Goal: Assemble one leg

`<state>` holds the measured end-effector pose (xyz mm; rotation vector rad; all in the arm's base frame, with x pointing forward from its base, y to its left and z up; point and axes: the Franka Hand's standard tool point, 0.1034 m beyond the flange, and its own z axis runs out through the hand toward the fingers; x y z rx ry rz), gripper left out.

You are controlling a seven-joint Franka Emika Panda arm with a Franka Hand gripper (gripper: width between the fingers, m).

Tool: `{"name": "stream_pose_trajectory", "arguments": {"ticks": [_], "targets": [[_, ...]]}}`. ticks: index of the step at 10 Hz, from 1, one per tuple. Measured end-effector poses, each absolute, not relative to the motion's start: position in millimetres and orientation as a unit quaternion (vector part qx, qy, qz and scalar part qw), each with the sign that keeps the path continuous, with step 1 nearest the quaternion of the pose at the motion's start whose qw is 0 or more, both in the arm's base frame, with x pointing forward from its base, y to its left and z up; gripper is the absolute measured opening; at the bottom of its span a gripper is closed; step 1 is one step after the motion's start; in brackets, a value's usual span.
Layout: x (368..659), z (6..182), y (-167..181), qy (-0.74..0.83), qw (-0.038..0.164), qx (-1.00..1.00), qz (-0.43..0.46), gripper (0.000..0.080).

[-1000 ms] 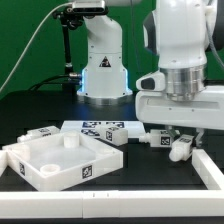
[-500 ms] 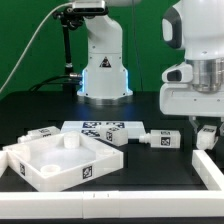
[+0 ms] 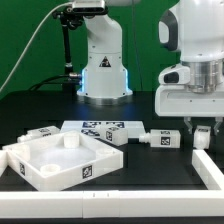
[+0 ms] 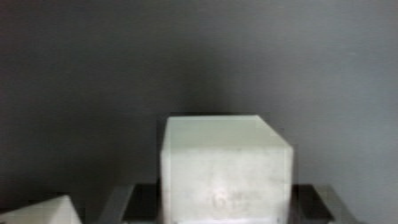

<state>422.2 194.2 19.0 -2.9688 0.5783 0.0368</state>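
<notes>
My gripper (image 3: 203, 131) hangs at the exterior view's right, just above the table, shut on a leg (image 3: 203, 139), a small white block. In the wrist view the leg (image 4: 226, 160) stands out between the two dark fingers (image 4: 135, 203), and the gripper (image 4: 226, 208) clamps its lower end. Another leg (image 3: 165, 140) with a tag lies on the black table just left of the gripper. A third leg (image 3: 40, 133) lies at the far left. The large white tray-shaped part (image 3: 40, 172) sits at the front left.
The marker board (image 3: 95, 127) lies at the middle, in front of the robot base (image 3: 104, 75). A white raised rim (image 3: 210, 170) runs along the front and right of the table. A white corner (image 4: 43, 212) shows at the edge of the wrist view.
The gripper has moved to the exterior view's right and slightly up with the leg in it. In the last half second it has moved a little back to the left.
</notes>
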Motion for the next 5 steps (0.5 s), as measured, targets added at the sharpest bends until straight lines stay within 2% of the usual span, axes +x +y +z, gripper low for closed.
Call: {"name": "stream_pose_trajectory", "arguments": {"ticks": [2,5], "targets": [[409.0,14.0,198.6,0.185,0.056,-0.981,0.009,0.0285],[414.3,13.8,191.9,0.182,0.059,-0.981,0.006,0.0285]]}}
